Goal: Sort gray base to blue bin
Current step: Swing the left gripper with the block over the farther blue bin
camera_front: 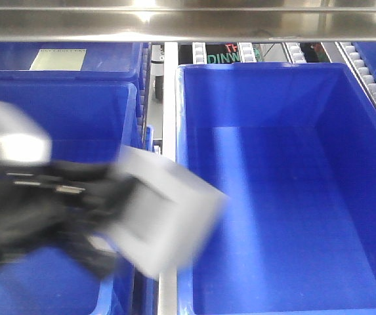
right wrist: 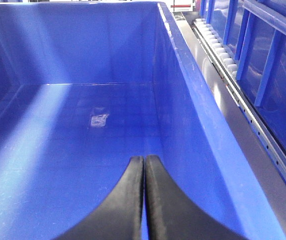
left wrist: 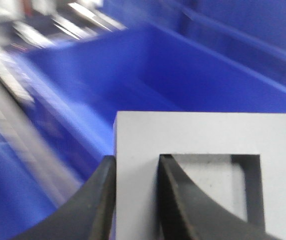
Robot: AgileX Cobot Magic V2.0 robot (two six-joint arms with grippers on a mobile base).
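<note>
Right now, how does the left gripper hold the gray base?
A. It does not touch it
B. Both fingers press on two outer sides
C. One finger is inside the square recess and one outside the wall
C: in the left wrist view, one finger sits inside the recess of the gray base and the other outside its wall.

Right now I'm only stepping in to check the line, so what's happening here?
The left gripper holds the matte gray plastic block by one wall of its square recess, one finger outside and one inside. In the blurred front view, the block hangs over the left rim of the large bright-blue plastic crate, not yet dropped in. The right gripper is shut and empty above that crate's floor.
</note>
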